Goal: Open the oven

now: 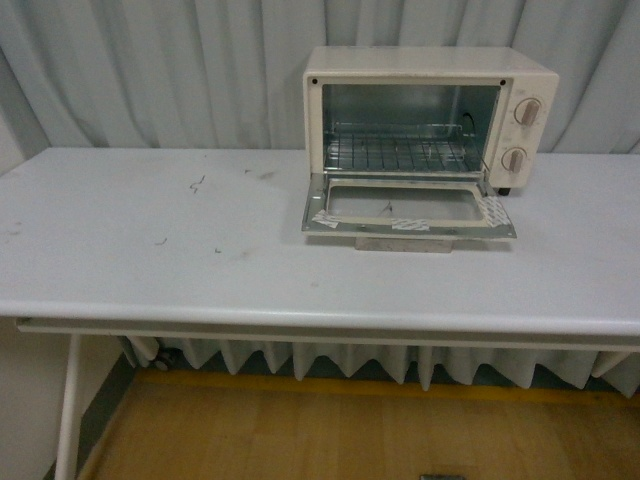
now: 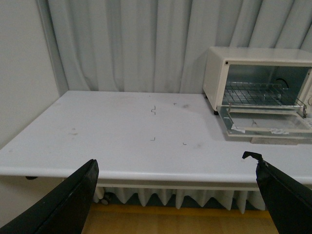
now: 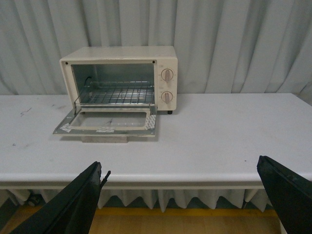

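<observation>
Scanning from the left of the front view, the white table [image 1: 150,250] carries only a few dark scuffs, and neither arm shows there; the toaster oven [image 1: 430,70] sits toward two o'clock on the tabletop, backed against the pale curtain [image 1: 150,70]. Its door [image 1: 408,212] is already dropped flat onto the table, glass window facing up, with strips of tape near its front corners and the bar handle [image 1: 405,243] tucked under the front edge at six o'clock of the oven. Behind it the wire rack [image 1: 400,152] lies exposed in the cavity, and two round knobs [image 1: 520,135] stack at three o'clock on the face. By that look the opening is done. The left gripper [image 2: 175,195] is spread wide and empty, well short of the table edge, with the oven far off at two o'clock in its view. The right gripper [image 3: 185,195] is likewise wide and holding nothing, the oven at eleven o'clock. Risks from here seem small: an arm swinging low could clip the lowered door, which juts forward, and shove the light oven back or spring the hinges; pressing down on the door could tip the box forward.
</observation>
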